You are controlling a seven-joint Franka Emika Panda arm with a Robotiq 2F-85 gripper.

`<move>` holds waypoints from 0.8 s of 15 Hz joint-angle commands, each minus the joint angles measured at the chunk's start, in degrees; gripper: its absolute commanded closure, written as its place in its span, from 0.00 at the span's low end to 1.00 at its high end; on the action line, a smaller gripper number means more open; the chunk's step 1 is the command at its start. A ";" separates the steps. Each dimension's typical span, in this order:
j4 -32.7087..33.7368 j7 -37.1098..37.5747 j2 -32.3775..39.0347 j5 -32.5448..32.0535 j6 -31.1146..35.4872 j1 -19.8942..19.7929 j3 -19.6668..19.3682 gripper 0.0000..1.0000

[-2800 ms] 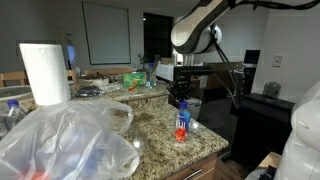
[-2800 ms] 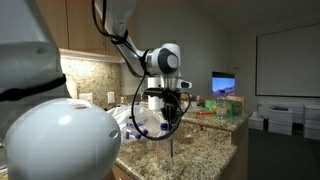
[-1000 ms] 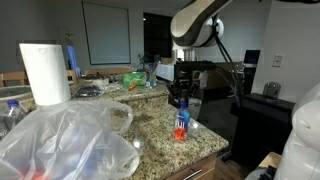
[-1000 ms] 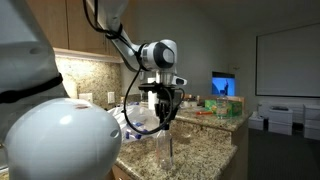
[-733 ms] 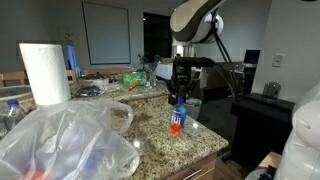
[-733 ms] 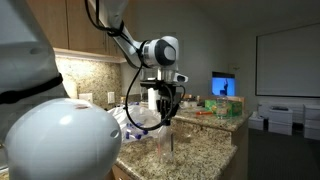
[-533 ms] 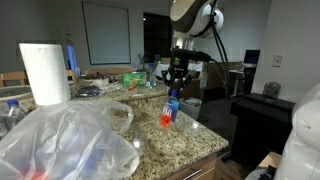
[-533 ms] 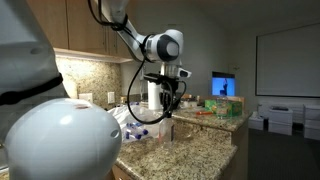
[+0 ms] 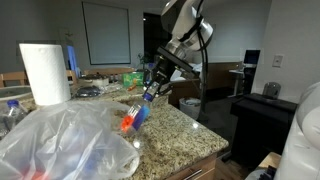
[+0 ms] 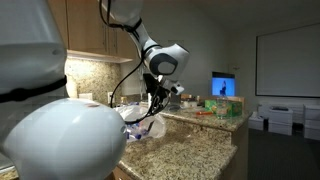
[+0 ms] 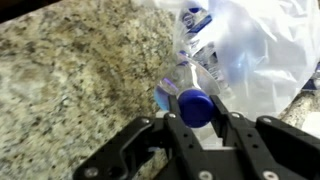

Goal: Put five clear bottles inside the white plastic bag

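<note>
Wrist view, bottom centre: gripper (image 11: 196, 118) jaws narrow, clamped on the blue cap of a clear bottle (image 11: 180, 82) that points away toward the upper right. The bottle's far end is at the edge of the white plastic bag (image 11: 260, 50), upper right of frame. Other bottles (image 11: 197, 35) show through the film. Granite counter (image 11: 70, 70) fills the left. In an exterior view the bag (image 9: 60, 140) fills the lower-left foreground. The held bottle (image 9: 137, 108) is tilted, orange-red end down, at frame centre just over the bag's right edge, with the gripper (image 9: 153, 88) above it. Another bottle (image 9: 12, 110) stands at the left edge. Paper-towel roll (image 9: 45, 72) upright, upper left, behind.
</note>
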 commanded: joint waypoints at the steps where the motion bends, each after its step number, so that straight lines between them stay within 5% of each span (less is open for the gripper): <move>1: 2.81 -7.99 7.07 15.12 4.33 2.86 2.11 0.91; 5: 8.84 -13.60 15.29 25.27 5.28 3.07 5.24 0.91; 12: 22.46 -15.08 31.08 30.23 3.44 4.61 10.01 0.91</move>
